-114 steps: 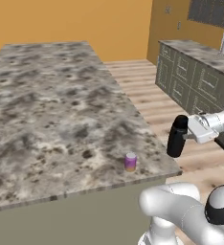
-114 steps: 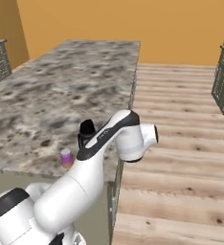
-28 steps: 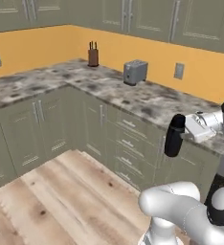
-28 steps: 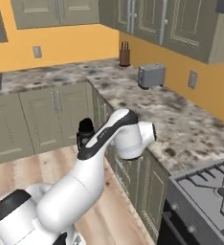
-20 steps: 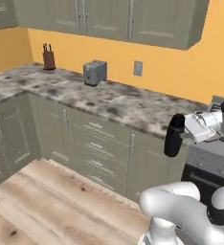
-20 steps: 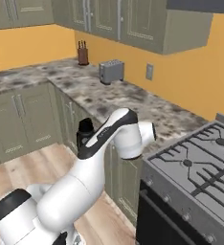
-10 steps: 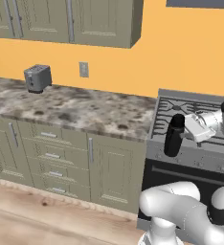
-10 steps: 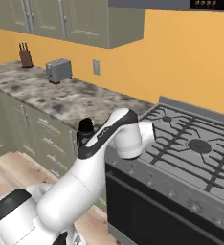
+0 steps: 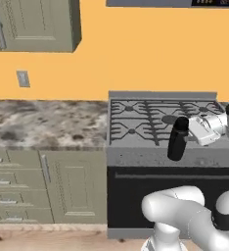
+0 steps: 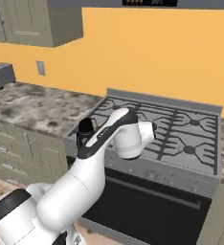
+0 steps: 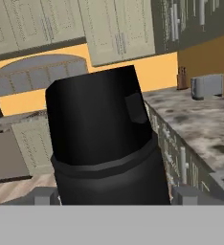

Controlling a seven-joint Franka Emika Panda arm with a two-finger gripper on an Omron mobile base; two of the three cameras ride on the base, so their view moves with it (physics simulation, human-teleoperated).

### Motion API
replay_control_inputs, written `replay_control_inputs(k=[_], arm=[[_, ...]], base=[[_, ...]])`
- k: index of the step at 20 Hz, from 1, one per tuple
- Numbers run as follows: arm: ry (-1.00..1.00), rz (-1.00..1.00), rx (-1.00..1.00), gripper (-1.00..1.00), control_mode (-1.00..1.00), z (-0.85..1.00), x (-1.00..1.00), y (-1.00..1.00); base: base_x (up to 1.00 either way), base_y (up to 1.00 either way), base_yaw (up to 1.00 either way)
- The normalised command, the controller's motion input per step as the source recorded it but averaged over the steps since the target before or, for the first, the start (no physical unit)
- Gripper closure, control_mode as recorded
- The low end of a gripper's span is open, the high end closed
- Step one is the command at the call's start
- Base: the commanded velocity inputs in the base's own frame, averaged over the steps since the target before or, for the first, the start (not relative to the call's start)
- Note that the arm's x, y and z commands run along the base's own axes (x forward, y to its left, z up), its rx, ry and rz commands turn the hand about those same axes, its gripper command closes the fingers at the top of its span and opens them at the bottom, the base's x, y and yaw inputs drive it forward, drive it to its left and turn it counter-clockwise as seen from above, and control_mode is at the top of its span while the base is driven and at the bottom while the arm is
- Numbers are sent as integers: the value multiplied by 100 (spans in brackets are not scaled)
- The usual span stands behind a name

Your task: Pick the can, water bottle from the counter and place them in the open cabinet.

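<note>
One water bottle (image 9: 177, 139) stands upright, clasped in the hand (image 9: 191, 130) before the stove (image 9: 163, 120).

You are looking at the water bottle (image 9: 177, 139), a tall matte black cylinder with a narrower cap, hanging upright in the air before the stove's front edge; it is looming large close in the hand view (image 11: 104, 143).
</note>
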Motion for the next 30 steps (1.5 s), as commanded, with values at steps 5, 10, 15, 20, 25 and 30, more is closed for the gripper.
replay_control_inputs(k=[5, 10, 15, 20, 25, 30], arm=[[0, 0, 0, 100, 100, 0, 0, 0], [0, 0, 0, 100, 100, 0, 0, 0], [0, 0, 0, 100, 100, 0, 0, 0], [0, 0, 0, 100, 100, 0, 0, 0], [0, 0, 0, 100, 100, 0, 0, 0], [0, 0, 0, 100, 100, 0, 0, 0]], base=[[0, -49, -49], [0, -50, -48], [6, -49, -48], [7, -47, -46], [12, -44, -45], [35, -31, -43]])
